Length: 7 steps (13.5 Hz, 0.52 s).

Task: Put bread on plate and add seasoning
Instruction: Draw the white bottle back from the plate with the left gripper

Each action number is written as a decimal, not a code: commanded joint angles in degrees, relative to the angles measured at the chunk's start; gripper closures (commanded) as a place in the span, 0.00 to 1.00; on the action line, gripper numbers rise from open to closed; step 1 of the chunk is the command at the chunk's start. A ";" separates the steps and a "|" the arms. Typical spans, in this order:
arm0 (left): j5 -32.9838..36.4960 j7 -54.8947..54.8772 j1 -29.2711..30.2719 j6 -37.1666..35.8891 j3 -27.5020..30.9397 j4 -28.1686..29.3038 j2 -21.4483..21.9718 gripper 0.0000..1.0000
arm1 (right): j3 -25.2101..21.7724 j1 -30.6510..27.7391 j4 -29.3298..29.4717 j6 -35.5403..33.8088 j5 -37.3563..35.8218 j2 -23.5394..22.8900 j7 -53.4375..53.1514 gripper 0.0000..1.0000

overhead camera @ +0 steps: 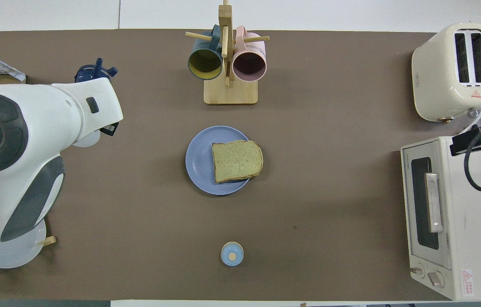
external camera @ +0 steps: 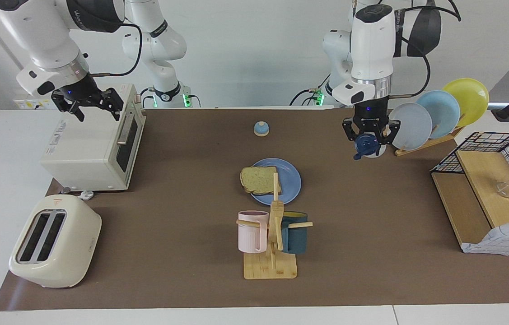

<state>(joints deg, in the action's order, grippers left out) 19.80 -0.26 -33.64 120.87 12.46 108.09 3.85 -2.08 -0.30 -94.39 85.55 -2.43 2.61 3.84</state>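
- Brown mat (external camera: 182, 189) over a white table, seen with both arms at the twelve o'clock edge in the facing view.
- Shows the plate (external camera: 289, 179) at mid-mat with the bread (external camera: 259, 179) lying flat on it, one crust overhanging the rim toward the right arm's end.
- Counts the first half of the task as done, judging by that; leaves only the seasoning.
- Finds the left gripper (external camera: 371, 143) raised over bare mat just beside the rack of upright plates (external camera: 430, 119), clamped tight on the seasoning (external camera: 364, 144).
- Reads the bottle as lying roughly level, dark cap out front and pale body tucked under the wrist.
- Puts its long axis along the twelve-to-six line of the overhead view, cap (overhead camera: 91, 72) toward twelve.
- Places the bread at about four o'clock from that cap in the overhead view, well apart, with nothing between them.
- Calls, most likely, for a sweep toward ten o'clock, away from the slice.
- Risks scattering onto the mat if tipped away from the bread.
- Keeps the mug stand (external camera: 272, 243) at twelve o'clock of the plate in the overhead view, seemingly off the path.
- Makes the left arm the nearer one by far.
- Leaves the right gripper (external camera: 93, 104) waiting over the toaster oven (external camera: 91, 149), fingers spread wide and holding nothing.
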 commanded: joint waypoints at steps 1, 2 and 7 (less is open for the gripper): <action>-4.23 3.50 3.84 10.23 -0.50 6.95 3.53 1.00 | 0.06 -0.58 -0.79 0.14 1.11 0.64 1.70 0.00; -5.81 4.90 5.07 13.48 -0.50 8.18 3.71 1.00 | 0.06 -0.49 -0.79 0.14 1.11 0.64 1.70 0.00; -8.28 11.85 6.84 28.09 -0.42 12.93 3.88 1.00 | 0.06 -0.49 -0.79 0.14 1.11 0.64 1.70 0.00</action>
<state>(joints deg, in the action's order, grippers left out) 13.12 9.71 -27.52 144.04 12.50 117.41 5.66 -2.08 -0.30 -94.39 85.55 -2.43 2.61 3.84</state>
